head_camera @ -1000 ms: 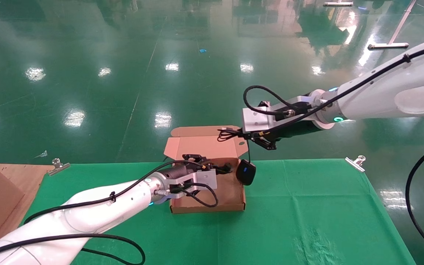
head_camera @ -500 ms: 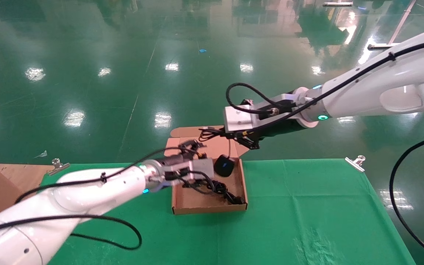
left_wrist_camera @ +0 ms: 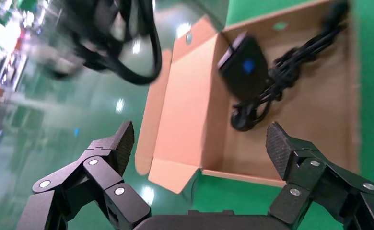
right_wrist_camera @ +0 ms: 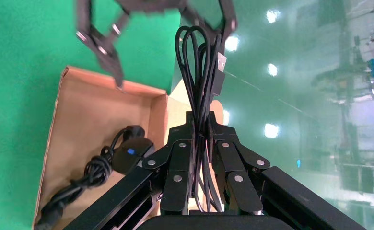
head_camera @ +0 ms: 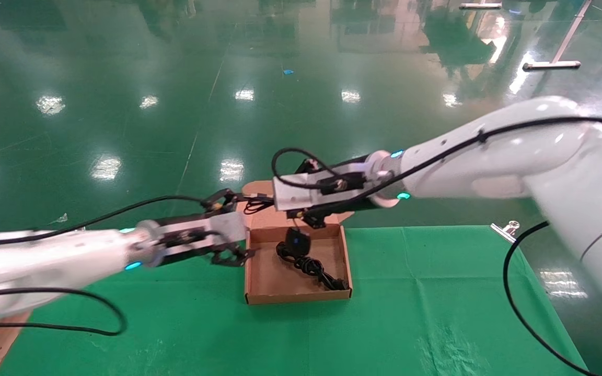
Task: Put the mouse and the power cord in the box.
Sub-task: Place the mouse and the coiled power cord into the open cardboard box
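Looking down from the head camera, we saw the box (head_camera: 297,279) lying open on the green cloth (head_camera: 437,292), its lid folded back toward the far edge. The power cord (head_camera: 311,267) lay in a loose bundle on the box floor, its plug end toward the near right corner. The mouse (head_camera: 298,241) hung low over the far part of the box, just above the cord bundle; we could not tell whether it touched the cardboard.

Our right gripper (head_camera: 309,218) hovered above the box's far wall, directly over the mouse. In the right wrist view its fingers (right_wrist_camera: 181,160) were pressed together on the folded loops of the mouse cable (right_wrist_camera: 200,86), so the mouse (right_wrist_camera: 129,155) dangled below the claw by its thin lead rather than sitting between the pads.

Our left gripper (head_camera: 229,254) sat just outside the box's left wall, over the cloth. In the left wrist view its fingers (left_wrist_camera: 120,143) were spread wide with nothing between them, and the power cord (left_wrist_camera: 276,76) and mouse (left_wrist_camera: 245,67) lay apart from it inside the box (left_wrist_camera: 185,110).
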Motion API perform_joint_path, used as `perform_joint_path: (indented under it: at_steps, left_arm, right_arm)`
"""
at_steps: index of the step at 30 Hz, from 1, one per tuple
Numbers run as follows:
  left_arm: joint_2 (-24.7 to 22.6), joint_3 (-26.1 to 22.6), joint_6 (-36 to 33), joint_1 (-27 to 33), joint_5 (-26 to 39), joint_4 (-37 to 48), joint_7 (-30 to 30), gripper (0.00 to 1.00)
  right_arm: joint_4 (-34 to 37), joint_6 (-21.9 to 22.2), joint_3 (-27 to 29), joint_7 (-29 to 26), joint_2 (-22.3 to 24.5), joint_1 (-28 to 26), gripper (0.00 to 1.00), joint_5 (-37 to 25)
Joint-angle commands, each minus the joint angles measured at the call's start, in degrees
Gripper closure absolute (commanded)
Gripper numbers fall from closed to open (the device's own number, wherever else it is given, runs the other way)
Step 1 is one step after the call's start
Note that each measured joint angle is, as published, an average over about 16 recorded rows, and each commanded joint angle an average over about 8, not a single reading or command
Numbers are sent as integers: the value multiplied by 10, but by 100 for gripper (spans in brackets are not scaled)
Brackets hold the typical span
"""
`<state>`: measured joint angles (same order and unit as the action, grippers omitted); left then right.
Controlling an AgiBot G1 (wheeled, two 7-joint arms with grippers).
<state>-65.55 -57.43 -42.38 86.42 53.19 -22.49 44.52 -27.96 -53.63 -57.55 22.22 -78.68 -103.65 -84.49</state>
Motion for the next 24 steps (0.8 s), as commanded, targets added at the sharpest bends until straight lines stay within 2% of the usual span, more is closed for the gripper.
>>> perform_joint_path:
  at_steps: [1,6,13,14,15,21,22,24]
  left_arm:
    - [29,20,-43,-9,-28,-9,26,0]
    - [59,51,-76,-23,-65,15,79,0]
    - [62,62,-93,-22,-78,47,106,0]
    - [62,63,-96,-22,-79,51,108,0]
    - [61,64,-98,-21,-79,54,110,0]
    - [59,67,-108,-18,-84,69,119,0]
    - [60,67,-109,-18,-84,70,119,0]
    - [60,68,-111,-18,-85,72,120,0]
  right_arm:
    - [-19,21,-17,-13,-1,12,100,7]
    - [-31,71,-69,-36,0,32,100,12]
    - [-18,118,-125,-48,1,50,100,11]
    - [-16,122,-132,-49,1,52,94,12]
    - [-14,125,-138,-49,1,54,84,12]
    - [-11,140,-163,-52,2,64,9,14]
    - [-11,141,-165,-52,2,65,2,14]
    - [-11,143,-168,-53,2,67,0,15]
